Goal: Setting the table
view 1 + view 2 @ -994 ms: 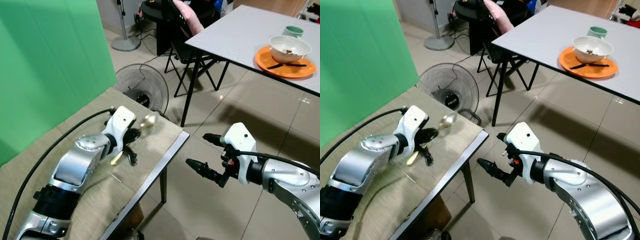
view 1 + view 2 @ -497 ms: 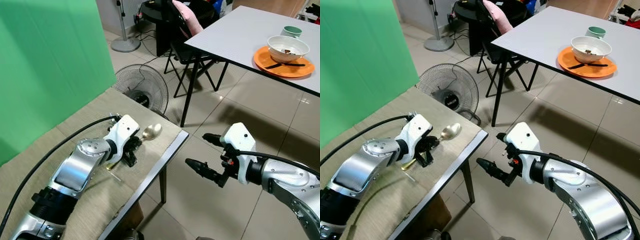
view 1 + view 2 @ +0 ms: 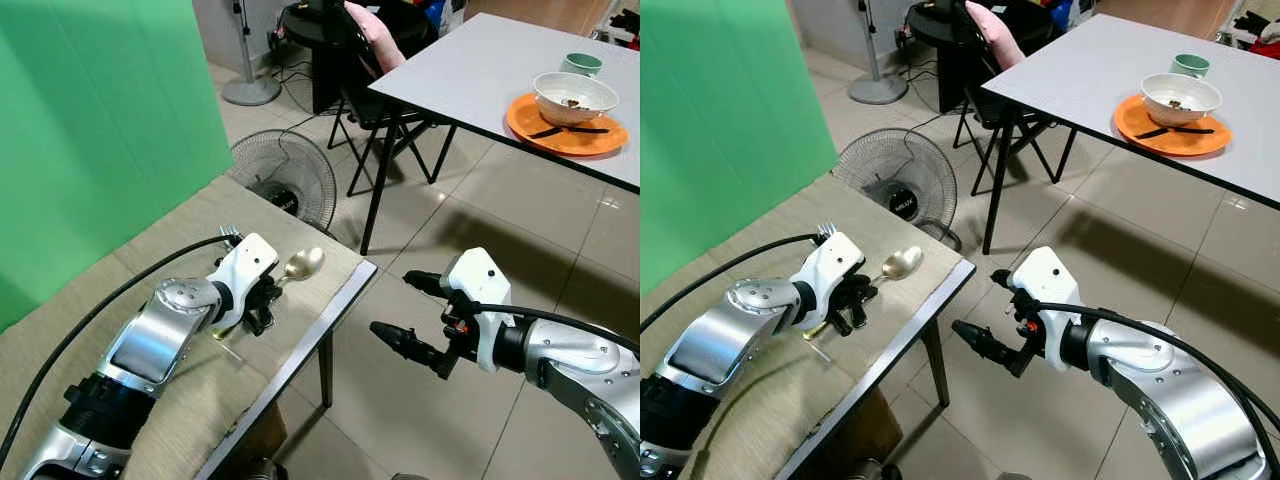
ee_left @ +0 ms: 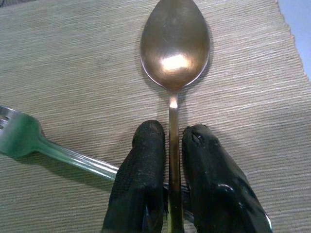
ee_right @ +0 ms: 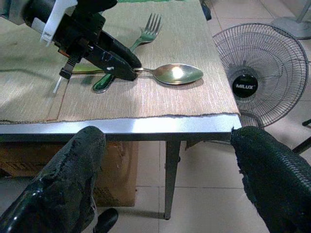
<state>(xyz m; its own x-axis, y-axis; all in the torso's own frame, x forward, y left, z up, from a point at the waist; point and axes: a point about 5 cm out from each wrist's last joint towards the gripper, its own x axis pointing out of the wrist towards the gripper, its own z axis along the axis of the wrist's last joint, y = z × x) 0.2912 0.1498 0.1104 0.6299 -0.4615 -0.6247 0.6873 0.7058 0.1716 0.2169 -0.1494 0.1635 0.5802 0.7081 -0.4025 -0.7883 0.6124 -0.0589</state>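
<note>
While flat on the mat [image 4: 73, 73] — spoon [image 4: 175, 46] between left gripper [image 4: 170, 145] fingers.

Left gripper [image 3: 853, 301] over spoon [image 3: 900, 264] on matted table [image 3: 760, 400]; right gripper [image 3: 985, 312] spread above floor.

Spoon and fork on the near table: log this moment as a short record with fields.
surface: woven mat on the near table
spoon: gold spoon lying flat, bowl up, handle between the left hand's fingers
fork: fork beside the spoon, its handle crossing under the left hand
left hand: left hand slightly open around the spoon's handle
right hand: right hand open, off the table's edge, above the floor
</note>
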